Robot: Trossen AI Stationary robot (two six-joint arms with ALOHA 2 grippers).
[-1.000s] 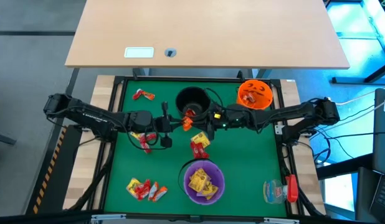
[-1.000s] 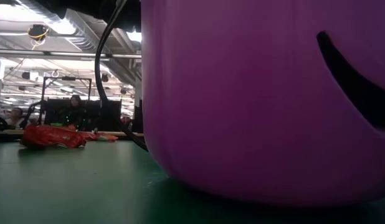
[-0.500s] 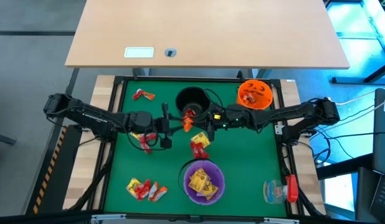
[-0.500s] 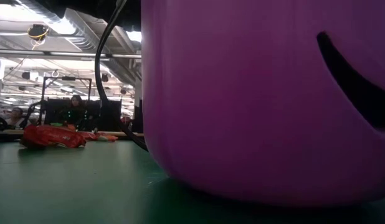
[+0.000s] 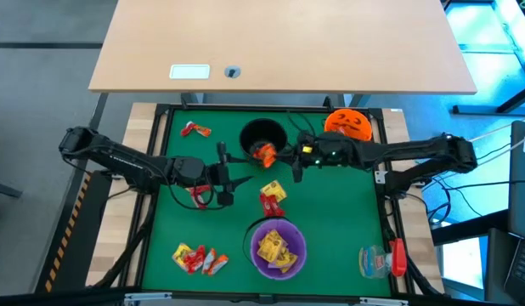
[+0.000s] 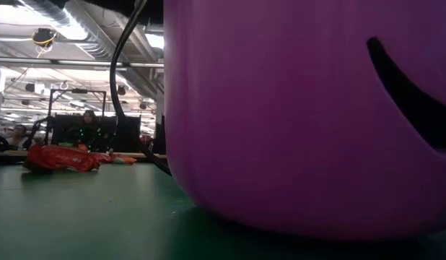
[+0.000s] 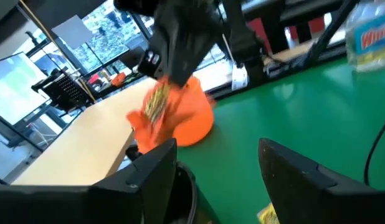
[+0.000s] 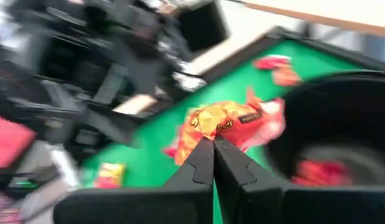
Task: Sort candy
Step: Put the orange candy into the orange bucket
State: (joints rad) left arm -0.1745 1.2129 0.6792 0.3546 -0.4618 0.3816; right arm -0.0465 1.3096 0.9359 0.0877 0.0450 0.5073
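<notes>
An orange-wrapped candy [image 8: 233, 124] is held pinched in the closed right pincer [image 5: 273, 155] at the rim of the black bowl [image 5: 261, 134], which already holds red-wrapped pieces. The left pincer [image 5: 231, 174] is seen spread open and empty over the green bench [image 5: 330, 221], beside the bowl. More candy is scattered on the bench: a pair near the middle [image 5: 272, 197], a cluster at the front left [image 5: 197, 257] and one at the back left [image 5: 194, 130]; yellow pieces fill the purple bowl [image 5: 298, 255]. Each piece is judged light, crinkly and slippery in its foil, so it is best pinched across the body rather than by a loose wrapper end, which could slide free.
</notes>
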